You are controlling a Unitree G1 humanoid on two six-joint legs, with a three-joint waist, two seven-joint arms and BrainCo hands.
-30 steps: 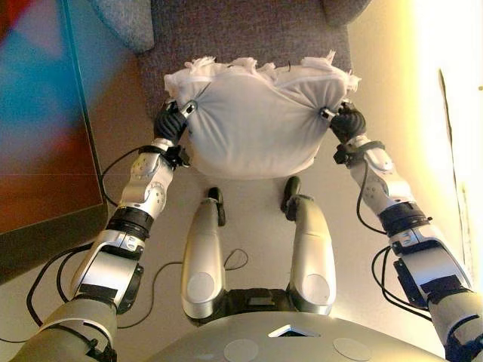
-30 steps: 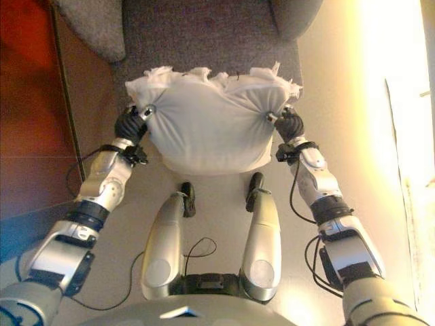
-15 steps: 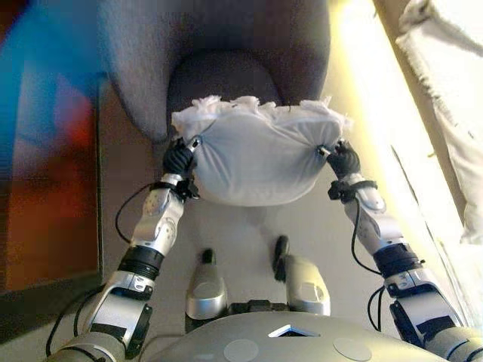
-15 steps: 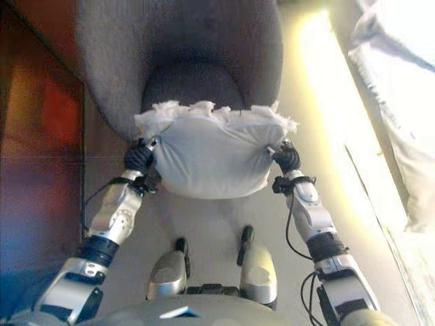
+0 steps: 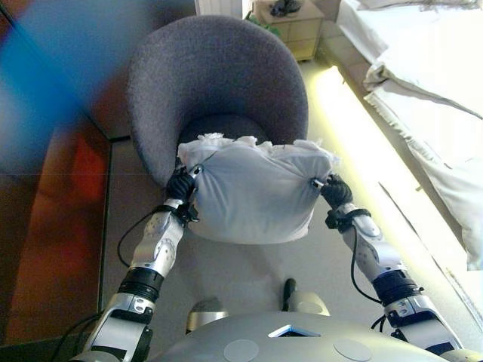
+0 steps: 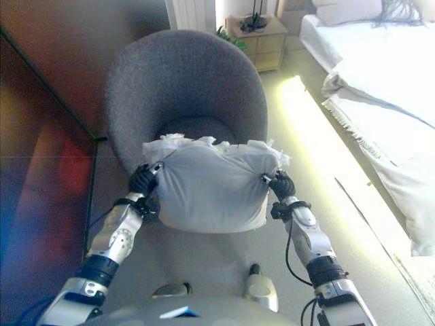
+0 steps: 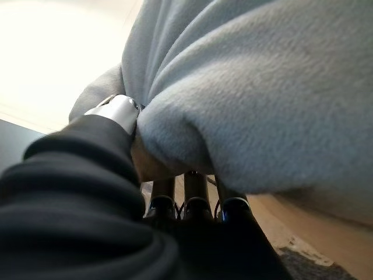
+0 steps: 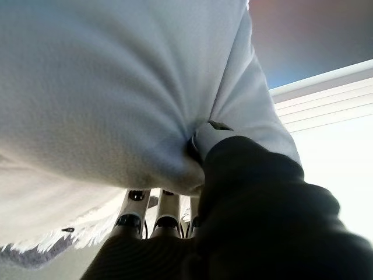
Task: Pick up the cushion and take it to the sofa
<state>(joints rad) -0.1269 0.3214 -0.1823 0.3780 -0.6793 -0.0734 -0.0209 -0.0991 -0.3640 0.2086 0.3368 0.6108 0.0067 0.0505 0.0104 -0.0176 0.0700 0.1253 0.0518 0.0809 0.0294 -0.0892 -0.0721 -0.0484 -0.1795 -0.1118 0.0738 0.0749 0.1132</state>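
A white cushion with a fringed far edge hangs between my two hands, held up in front of me above the floor. My left hand is shut on its left side and my right hand is shut on its right side. Each wrist view shows the cloth bunched between thumb and fingers. A round grey armchair stands just beyond the cushion. The cushion's far edge overlaps the chair's seat in view.
A dark reddish wall or panel runs along the left. A bed with white bedding lies to the right. A small wooden nightstand stands behind the chair. Pale floor lies below the cushion.
The camera has tilted up, bringing the whole chair, the bed and the nightstand into view. Both hands keep their hold on the cushion, which is still raised in front of the chair.
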